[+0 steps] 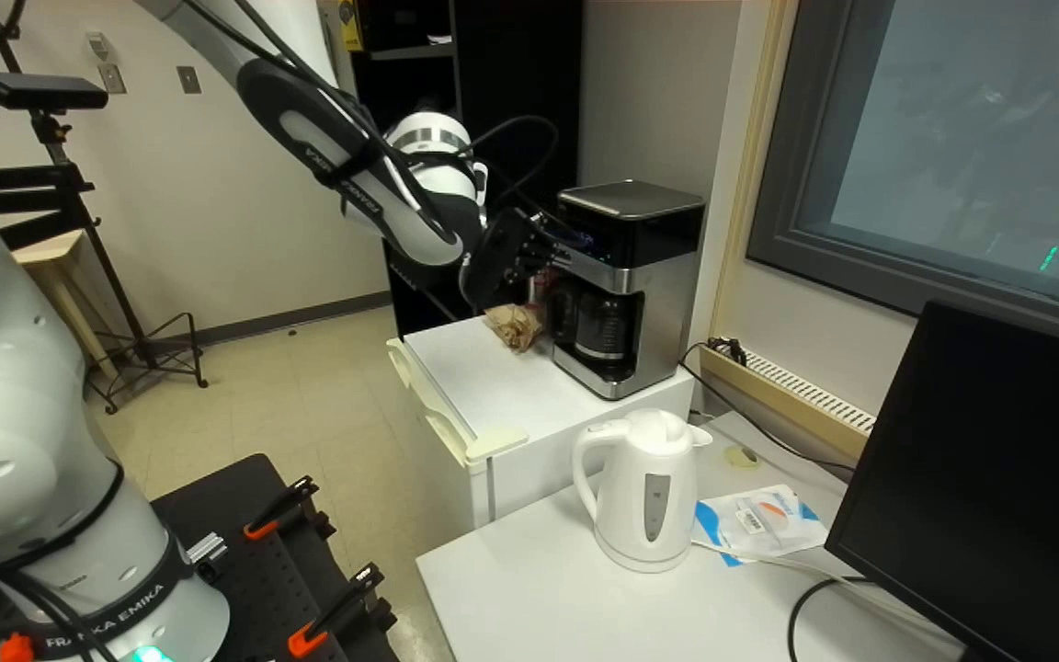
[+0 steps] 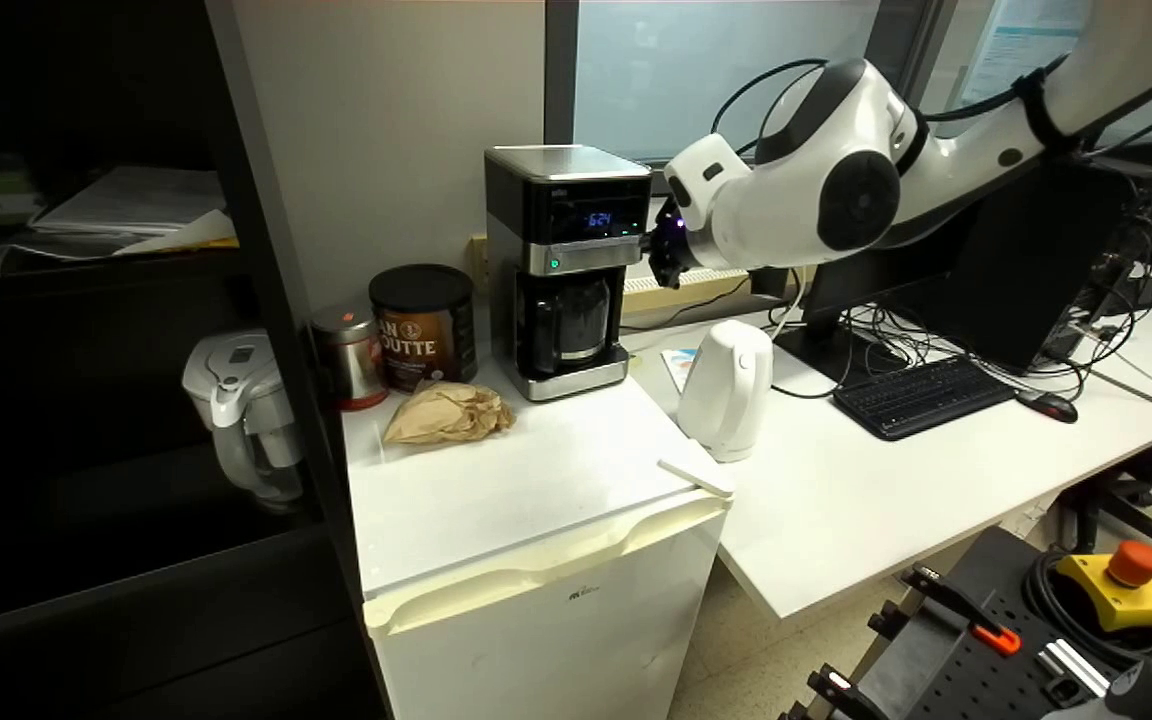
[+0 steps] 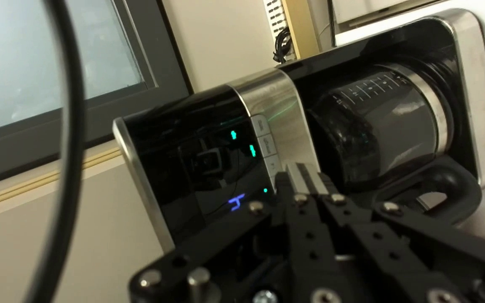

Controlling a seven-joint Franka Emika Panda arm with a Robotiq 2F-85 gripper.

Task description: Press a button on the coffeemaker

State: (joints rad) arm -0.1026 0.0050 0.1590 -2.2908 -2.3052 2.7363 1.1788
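The black coffeemaker with a silver band stands on a white mini fridge in both exterior views. Its dark carafe sits inside. In the wrist view the coffeemaker lies sideways, its display lit blue and green. A row of silver buttons runs along the band's edge. My gripper is shut, with its fingertips together and nothing between them. The tips are at the silver band, beside the lower end of the button row, and hide part of it. I cannot tell whether they touch. The gripper also shows in both exterior views.
A white kettle stands on the desk beside the fridge. A brown paper bag, a coffee tin and a metal canister are on the fridge. A monitor is on the desk. A black cable crosses the wrist view.
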